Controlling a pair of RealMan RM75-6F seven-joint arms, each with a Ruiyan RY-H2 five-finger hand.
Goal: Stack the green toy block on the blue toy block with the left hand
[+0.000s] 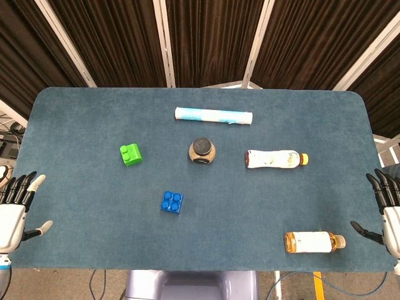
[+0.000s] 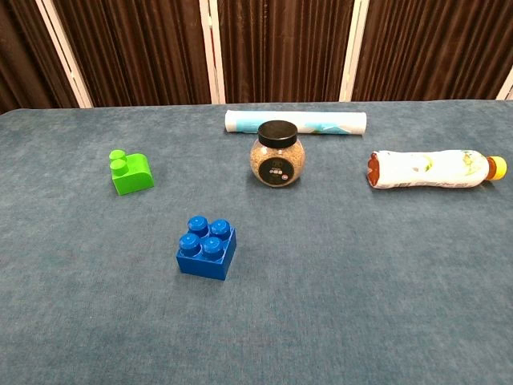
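The green toy block sits on the blue table cloth, left of centre. Nearer the front, a little to its right, lies the blue toy block with its studs up. My left hand hovers at the table's left front edge, fingers spread and empty, far from both blocks. At the right front edge my right hand is likewise spread and holds nothing. Neither hand shows in the chest view.
A round jar with a black lid stands mid-table. Behind it lies a white rolled tube. A white bottle lies to the right, and an amber bottle lies front right.
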